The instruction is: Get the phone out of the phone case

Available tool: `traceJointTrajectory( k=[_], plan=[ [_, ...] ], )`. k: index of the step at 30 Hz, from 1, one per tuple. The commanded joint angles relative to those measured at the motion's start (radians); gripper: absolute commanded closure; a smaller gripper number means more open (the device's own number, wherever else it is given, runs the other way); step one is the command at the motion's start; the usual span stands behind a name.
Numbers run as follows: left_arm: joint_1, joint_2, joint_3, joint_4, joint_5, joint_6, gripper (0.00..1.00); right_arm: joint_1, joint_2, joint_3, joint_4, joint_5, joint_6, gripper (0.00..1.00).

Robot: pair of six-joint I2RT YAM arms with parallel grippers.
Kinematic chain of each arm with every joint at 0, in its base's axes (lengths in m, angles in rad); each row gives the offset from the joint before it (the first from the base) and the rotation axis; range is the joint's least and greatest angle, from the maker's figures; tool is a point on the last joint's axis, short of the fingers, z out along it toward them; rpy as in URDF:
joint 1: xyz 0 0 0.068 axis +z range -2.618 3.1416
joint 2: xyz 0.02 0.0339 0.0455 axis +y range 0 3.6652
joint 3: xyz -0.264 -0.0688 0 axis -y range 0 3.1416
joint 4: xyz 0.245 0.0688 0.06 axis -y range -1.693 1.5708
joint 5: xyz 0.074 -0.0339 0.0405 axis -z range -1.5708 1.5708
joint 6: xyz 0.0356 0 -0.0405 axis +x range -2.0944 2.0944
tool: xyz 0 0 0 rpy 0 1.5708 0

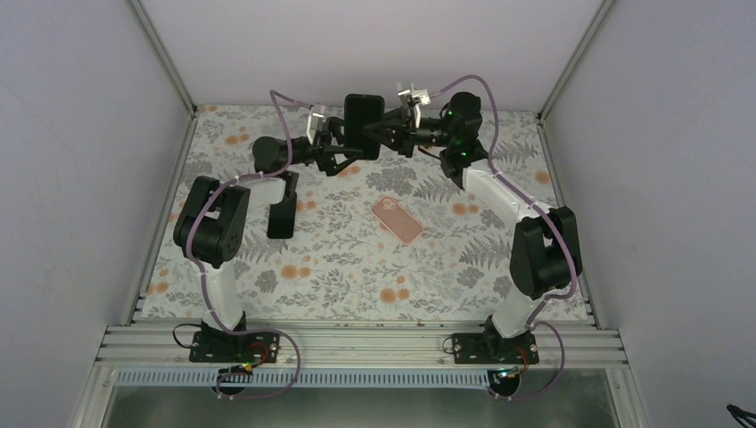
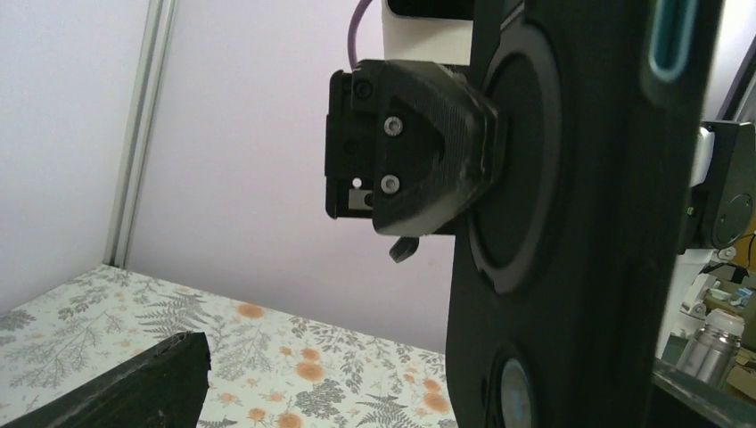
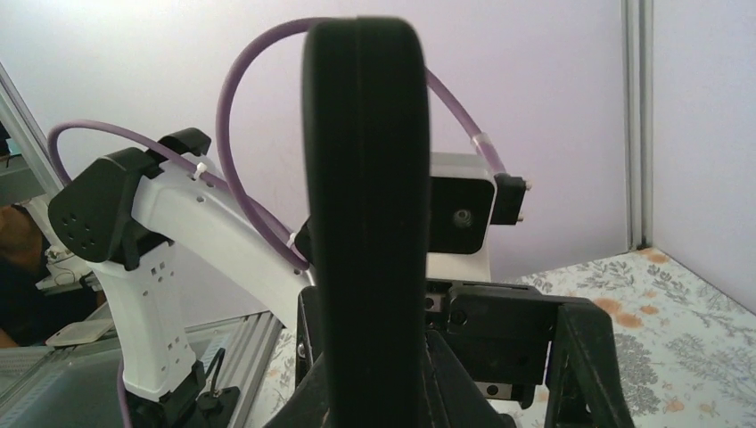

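The phone (image 1: 364, 125) stands upright above the table's (image 1: 357, 267) far middle, with the left gripper (image 1: 349, 152) on its left and the right gripper (image 1: 382, 134) on its right. A separate pink phone case (image 1: 398, 219) lies on the table, nearer and slightly right.

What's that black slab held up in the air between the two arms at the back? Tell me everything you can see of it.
The black slab is phone-shaped, matte, with rounded corners. It stands upright in the air above the floral table. One face bears a ring; its side has a teal slot and a seam. The right tool clamps both faces; the left tool gapes beside it.
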State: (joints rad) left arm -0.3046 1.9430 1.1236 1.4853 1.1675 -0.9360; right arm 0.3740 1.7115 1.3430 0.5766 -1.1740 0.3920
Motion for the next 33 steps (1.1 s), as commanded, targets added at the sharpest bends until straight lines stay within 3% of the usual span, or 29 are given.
traceJointTrajectory(
  k=[1, 5, 17, 19, 22, 24, 26, 28, 29, 30, 31, 33],
  plan=[
    [-0.003, 0.002, 0.040, 0.248, -0.010, -0.026, 0.01, 0.018, -0.011, 0.044, 0.002, 0.016, -0.061, 0.97],
    [-0.009, 0.023, 0.073, 0.253, 0.021, -0.052, 0.16, 0.022, -0.016, 0.041, 0.006, 0.019, -0.055, 0.97],
    [-0.035, 0.027, 0.094, 0.274, 0.124, -0.092, 0.80, 0.037, -0.014, 0.071, -0.051, 0.003, -0.089, 0.96],
    [-0.035, 0.013, 0.104, 0.253, 0.148, -0.080, 0.90, 0.037, -0.021, 0.089, -0.132, -0.006, -0.151, 0.83],
    [-0.035, -0.042, 0.108, 0.108, 0.195, 0.034, 0.98, 0.037, -0.033, 0.157, -0.404, -0.005, -0.379, 0.48],
    [-0.033, -0.105, 0.092, -0.076, 0.226, 0.192, 0.98, 0.030, -0.041, 0.184, -0.575, 0.012, -0.532, 0.39],
    [-0.034, -0.177, 0.085, -0.343, 0.240, 0.446, 0.98, 0.007, -0.089, 0.174, -0.648, 0.019, -0.594, 0.30],
    [-0.040, -0.234, 0.151, -0.826, 0.237, 0.820, 0.98, -0.016, -0.114, 0.169, -0.722, 0.029, -0.656, 0.21],
    [-0.047, -0.251, 0.223, -1.263, 0.211, 1.056, 0.98, -0.028, -0.123, 0.173, -0.771, 0.037, -0.692, 0.16],
    [-0.055, -0.251, 0.325, -1.582, 0.170, 1.348, 0.98, -0.041, -0.130, 0.187, -0.835, 0.046, -0.748, 0.12],
    [-0.067, -0.240, 0.412, -1.819, 0.117, 1.561, 0.98, -0.058, -0.137, 0.203, -0.905, 0.051, -0.804, 0.08],
    [-0.075, -0.207, 0.549, -2.141, 0.011, 1.806, 0.98, -0.084, -0.136, 0.260, -1.100, 0.057, -0.977, 0.02]
  ],
)
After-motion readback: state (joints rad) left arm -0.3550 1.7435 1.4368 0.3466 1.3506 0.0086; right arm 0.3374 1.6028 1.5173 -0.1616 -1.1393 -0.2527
